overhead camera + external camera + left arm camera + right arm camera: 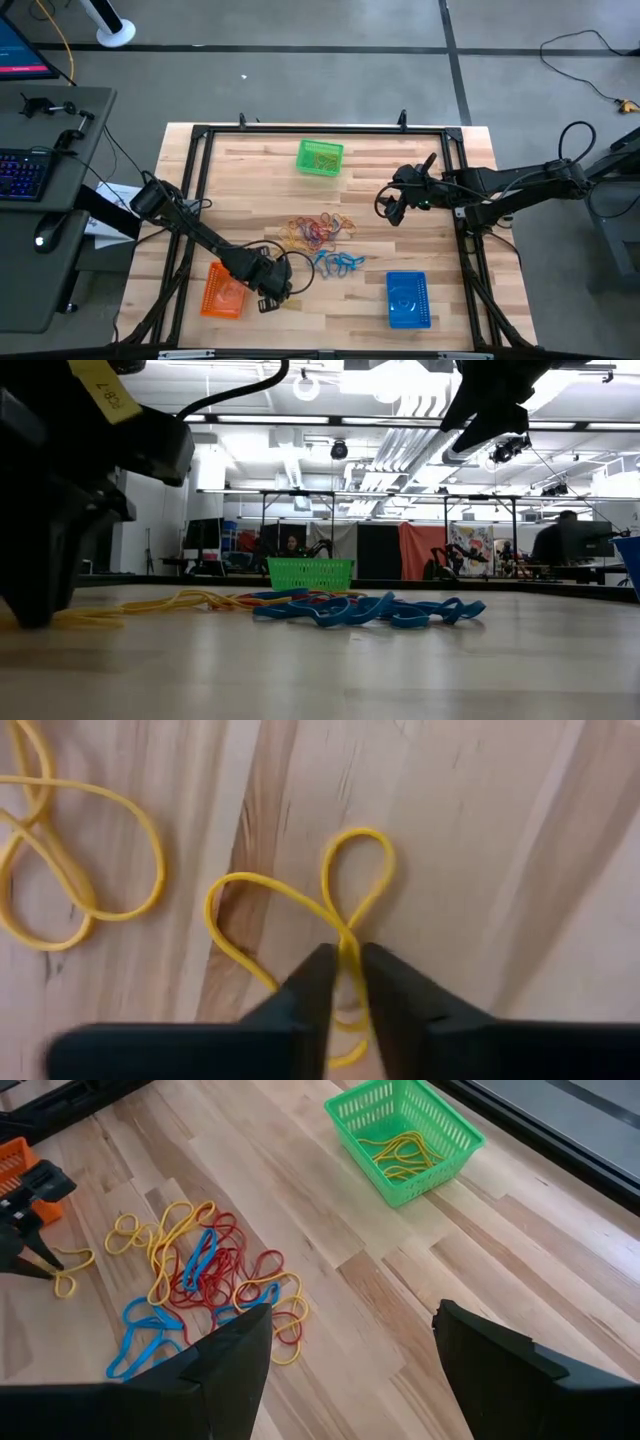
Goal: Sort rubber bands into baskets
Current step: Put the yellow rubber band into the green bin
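The left gripper (345, 982) was down on the table (440, 300), just beside the orange basket (222, 291), with its two dark fingers (300, 1000) pinched onto a yellow rubber band (300, 900) (the band was squeezed into two loops that stuck out past the fingertips and lay flat on the wood). A second yellow band (60, 860) lay loose near it, untouched.

The main pile of rubber bands (210, 1270), yellow, red and blue tangled together, sat near the table's middle, between the orange basket and the green basket (405, 1135). A few blue bands (340, 263) lay at the pile's edge nearer the blue basket (407, 299). The green basket held several yellow bands (400, 1150).

The right gripper (350, 1360) hung above the table, between the green basket and the blue one, its fingers spread wide with nothing between them.
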